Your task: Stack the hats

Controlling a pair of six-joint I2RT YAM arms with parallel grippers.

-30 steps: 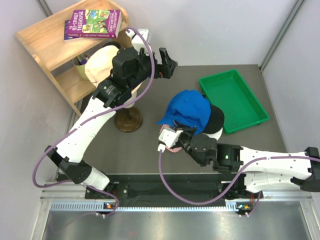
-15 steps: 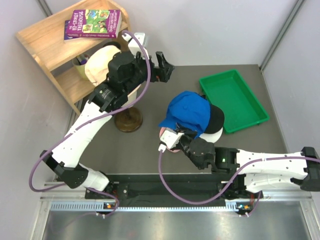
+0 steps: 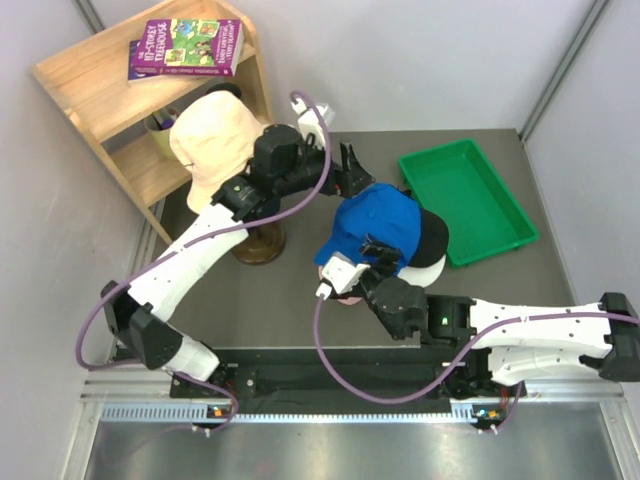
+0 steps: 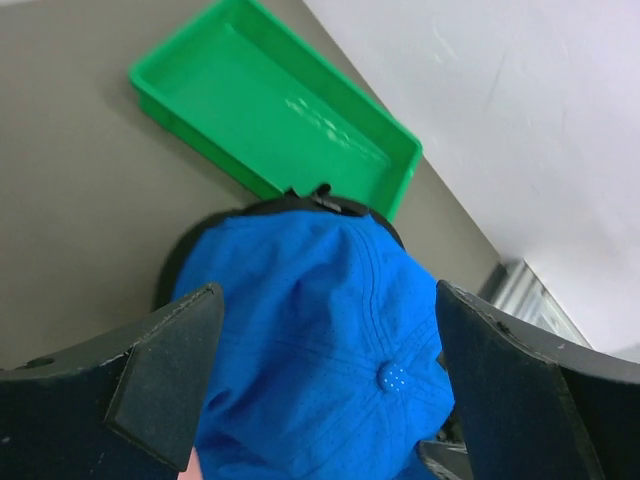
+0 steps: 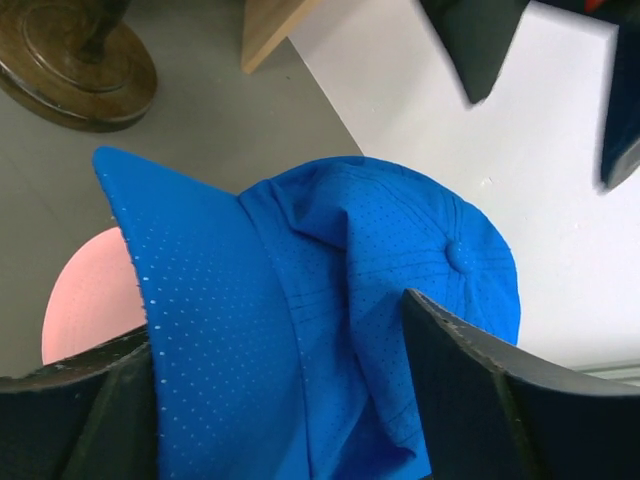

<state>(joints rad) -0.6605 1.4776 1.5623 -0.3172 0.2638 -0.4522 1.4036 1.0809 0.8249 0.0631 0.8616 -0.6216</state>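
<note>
A royal blue hat [image 3: 377,228] lies on top of a pile, over a black hat [image 3: 433,238], with a pink hat's brim [image 3: 347,297] showing at the near side. My left gripper [image 3: 357,172] hangs open above the blue hat's crown [image 4: 320,340], one finger [image 4: 165,370] on each side and apart from it. My right gripper [image 3: 374,256] stands open at the blue brim [image 5: 210,330], whose fabric lies loose between its fingers [image 5: 480,390]. The pink hat [image 5: 85,295] peeks out under that brim. A pale peach hat [image 3: 215,140] sits on the wooden stand [image 3: 258,240].
A green tray [image 3: 467,200] lies at the back right, just beyond the pile. A wooden shelf [image 3: 90,95] with a purple book [image 3: 187,46] stands at the back left, right behind the stand.
My right gripper has opened and let go of the blue hat's brim. The left arm has swung right and nearer, from beside the stand to over the blue hat.
</note>
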